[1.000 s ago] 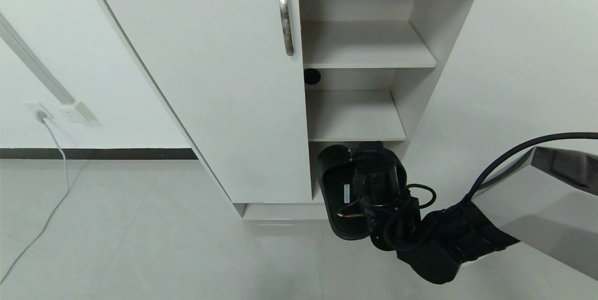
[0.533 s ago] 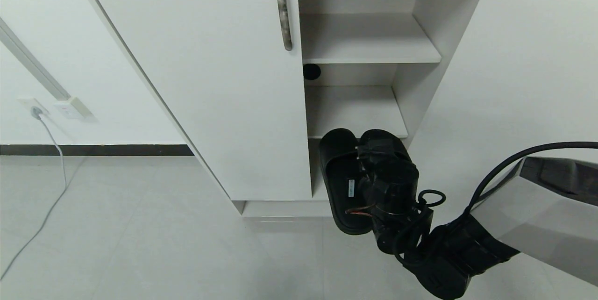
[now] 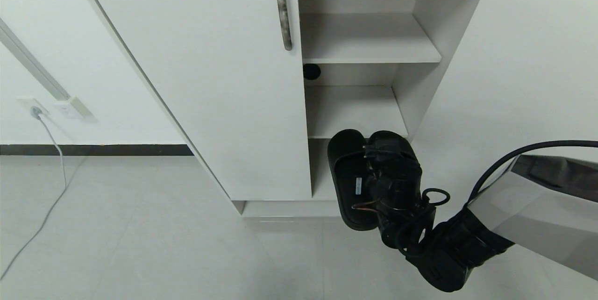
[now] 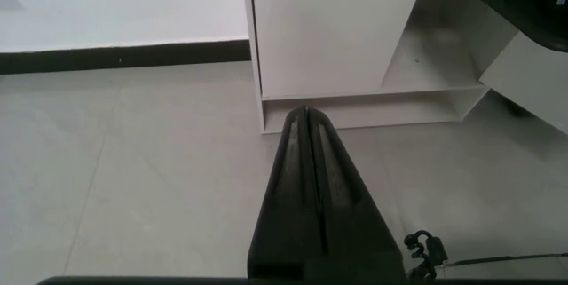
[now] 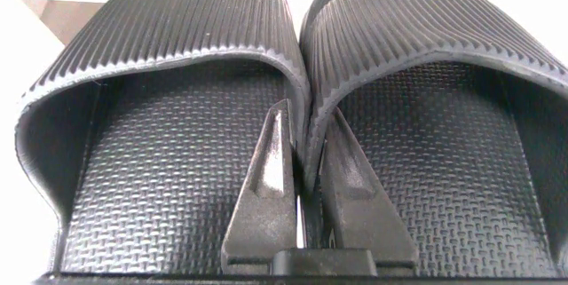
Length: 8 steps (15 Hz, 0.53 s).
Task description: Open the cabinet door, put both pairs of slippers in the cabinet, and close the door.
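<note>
black slippers (image 3: pixel 351 183) held at the open cabinet (image 3: pixel 373 40)
right gripper (image 5: pixel 306 116) clamped on their adjoining sides, lower centre-right of head view; left gripper (image 4: pixel 307 125) pinched together over floor (image 4: pixel 133 161).

Nothing is reading clearly anywhere here.
A small white label (image 3: pixel 359 185) is showing on the insole of one of the black slippers (image 3: pixel 346 164), but its print is coming across too small to make out.
</note>
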{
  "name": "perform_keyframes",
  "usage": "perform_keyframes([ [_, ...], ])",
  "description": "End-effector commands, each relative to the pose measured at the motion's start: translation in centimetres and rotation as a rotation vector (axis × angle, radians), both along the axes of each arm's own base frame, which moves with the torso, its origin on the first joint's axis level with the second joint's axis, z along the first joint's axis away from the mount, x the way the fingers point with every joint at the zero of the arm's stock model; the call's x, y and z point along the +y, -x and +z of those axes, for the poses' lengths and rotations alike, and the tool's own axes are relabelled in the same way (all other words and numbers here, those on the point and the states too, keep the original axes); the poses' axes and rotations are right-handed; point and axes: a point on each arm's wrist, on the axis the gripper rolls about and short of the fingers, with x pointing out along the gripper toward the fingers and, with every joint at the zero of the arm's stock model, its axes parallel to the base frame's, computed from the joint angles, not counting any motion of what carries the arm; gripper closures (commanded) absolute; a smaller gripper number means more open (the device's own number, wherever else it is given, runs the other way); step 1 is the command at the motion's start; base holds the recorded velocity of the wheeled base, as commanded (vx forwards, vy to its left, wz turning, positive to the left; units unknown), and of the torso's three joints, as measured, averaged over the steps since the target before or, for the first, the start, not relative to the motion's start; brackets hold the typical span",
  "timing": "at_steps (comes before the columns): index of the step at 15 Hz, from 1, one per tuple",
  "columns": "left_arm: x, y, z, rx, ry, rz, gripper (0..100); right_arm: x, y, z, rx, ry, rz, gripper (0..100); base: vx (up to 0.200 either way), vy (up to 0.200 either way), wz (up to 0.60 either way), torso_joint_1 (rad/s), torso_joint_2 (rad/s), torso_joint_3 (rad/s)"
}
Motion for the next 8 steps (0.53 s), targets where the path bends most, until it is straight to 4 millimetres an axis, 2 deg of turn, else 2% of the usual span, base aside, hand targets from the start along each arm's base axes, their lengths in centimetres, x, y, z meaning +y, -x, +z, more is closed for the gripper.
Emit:
perform_keyframes([
  [1, 0.00, -0.01, 0.02, 0.001, 0.000, 0.000, 100, -0.01, 0.06, 0.16, -0.003, -0.003, 0.000, 100, 0.200, 0.000, 0.00, -0.007, 0.00, 0.002],
  [8, 0.00, -0.01, 0.02, 0.001, 0.000, 0.000, 100, 0.26, -0.22, -0.01, -0.005, -0.009, 0.005, 100, 0.200, 0.000, 0.00, 0.002, 0.00, 0.004],
])
